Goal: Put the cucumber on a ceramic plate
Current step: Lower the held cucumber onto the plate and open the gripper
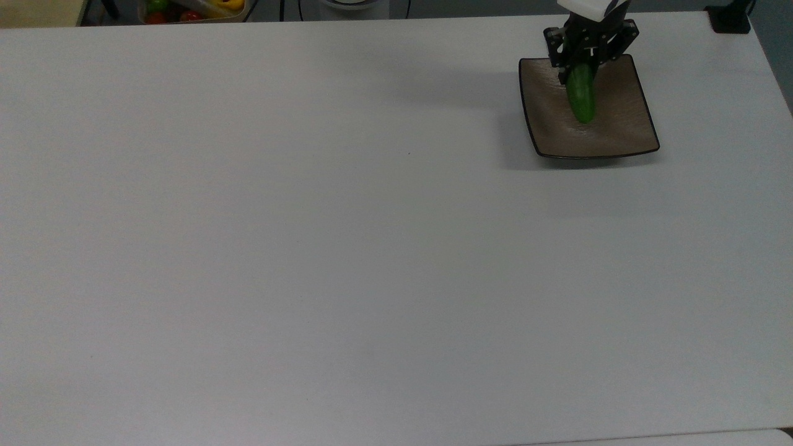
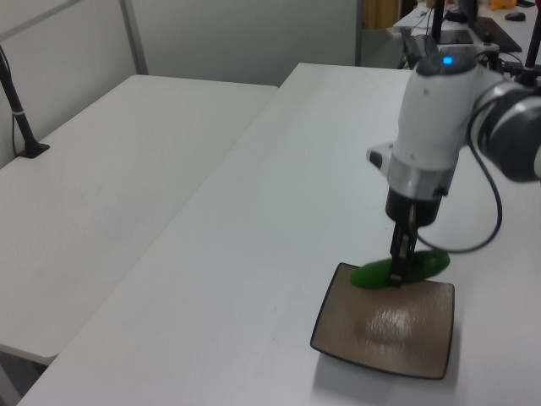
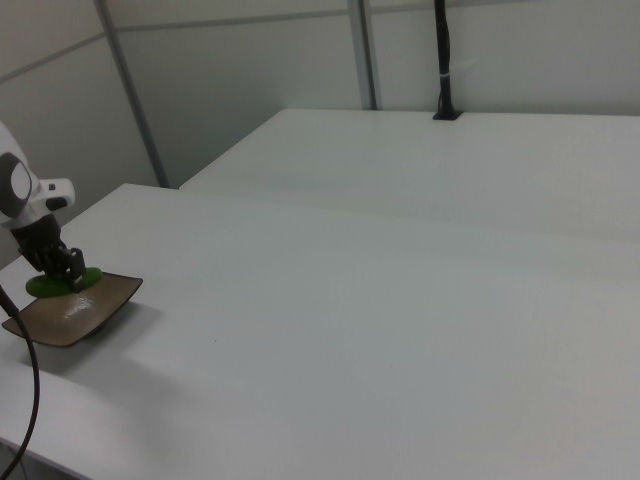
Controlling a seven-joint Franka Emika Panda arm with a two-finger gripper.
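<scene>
Top view: the ceramic plate (image 1: 619, 124) sits on the white table (image 1: 310, 248) at about 2 o'clock from the table's centre. The cucumber (image 1: 582, 96) lies lengthwise across the plate's upper half, one end pointing to 12 o'clock and the other to 6 o'clock. The gripper (image 1: 581, 62) is clenched around the cucumber near mid-length, with black finger hardware flanking it on both sides. A container of coloured items (image 1: 192, 9) is cut off at the frame edge at 11 o'clock; its contents cannot be identified.

Left view adds the side profile: the gripper (image 2: 399, 269) comes straight down from the white wrist (image 2: 431, 127), its dark fingers (image 2: 397, 262) closed around the cucumber (image 2: 372, 274) near mid-length. The cucumber lies level over the far edge of the ceramic plate (image 2: 385, 330); whether it touches the plate cannot be determined. A blue indicator light (image 2: 445, 59) glows on the arm at 12 o'clock from the wrist.

Right view places the ceramic plate (image 3: 70, 315) at 9 o'clock in the frame, the cucumber (image 3: 55, 284) at its far side, and a second table (image 3: 450, 170) beyond.

No readable writing or brand marks.
</scene>
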